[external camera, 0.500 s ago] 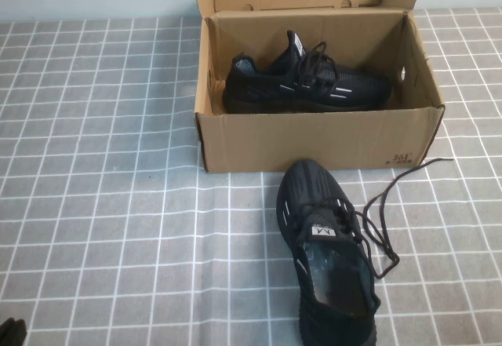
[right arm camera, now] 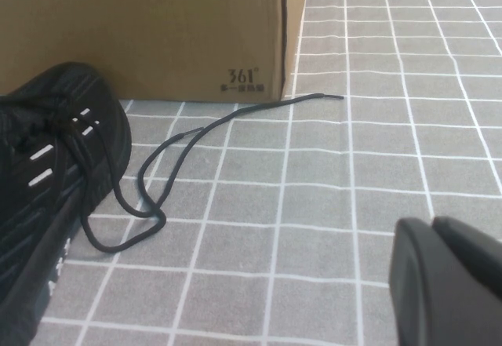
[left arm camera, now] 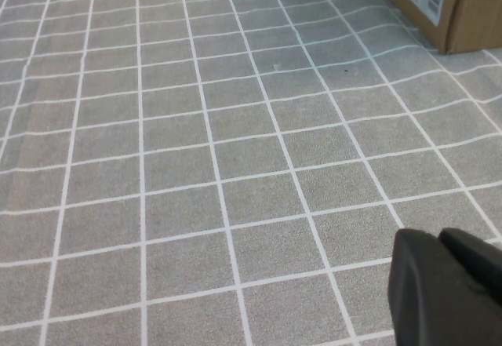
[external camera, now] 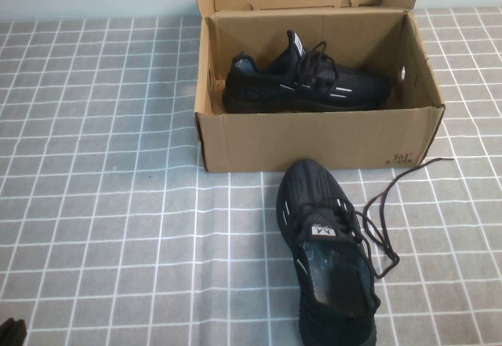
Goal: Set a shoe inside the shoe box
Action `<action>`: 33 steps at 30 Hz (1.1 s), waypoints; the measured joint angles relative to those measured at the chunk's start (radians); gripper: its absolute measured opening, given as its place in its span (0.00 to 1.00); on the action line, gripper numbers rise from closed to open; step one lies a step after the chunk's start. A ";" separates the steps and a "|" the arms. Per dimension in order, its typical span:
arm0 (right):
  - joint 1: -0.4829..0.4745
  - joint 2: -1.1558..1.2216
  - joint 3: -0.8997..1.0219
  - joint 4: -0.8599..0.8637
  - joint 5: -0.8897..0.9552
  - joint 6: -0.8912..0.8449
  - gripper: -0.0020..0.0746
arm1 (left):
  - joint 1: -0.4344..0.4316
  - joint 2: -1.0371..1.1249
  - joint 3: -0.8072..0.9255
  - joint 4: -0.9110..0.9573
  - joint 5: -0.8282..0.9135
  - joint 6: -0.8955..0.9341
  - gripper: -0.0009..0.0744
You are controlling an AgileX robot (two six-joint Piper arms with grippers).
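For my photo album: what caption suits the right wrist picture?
Right gripper shut beside the shoe, laces trailing past the box.

The shoe [external camera: 328,253] has its heel cut off at the picture's edge. Only a dark bit of the left gripper [external camera: 12,332] shows. The right gripper [right arm camera: 449,283] is cut off too.

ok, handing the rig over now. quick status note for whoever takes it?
Left gripper: parked low at the near-left, fingers shut, empty.
Right gripper: near the table, right of the shoe, fingers shut, empty.
The shoe lies on the table in front of the shoe box, toe toward it, laces trailing right.
The twin sneaker already sits in the open box.
Left: grasp the shoe, place it inside.
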 joint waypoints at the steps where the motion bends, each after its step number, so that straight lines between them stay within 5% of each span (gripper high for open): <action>1: 0.000 0.000 0.000 0.000 0.000 0.000 0.01 | 0.000 0.000 0.000 0.000 0.000 0.000 0.01; 22: 0.000 0.000 0.000 0.017 0.000 0.000 0.01 | 0.000 0.000 0.000 0.000 0.000 0.000 0.01; 28: 0.000 0.000 0.000 0.130 -0.022 0.000 0.01 | 0.000 0.000 0.000 0.000 0.002 0.000 0.01; 33: 0.000 0.000 0.000 0.387 -0.139 0.000 0.01 | 0.000 0.000 0.000 0.000 0.002 0.000 0.01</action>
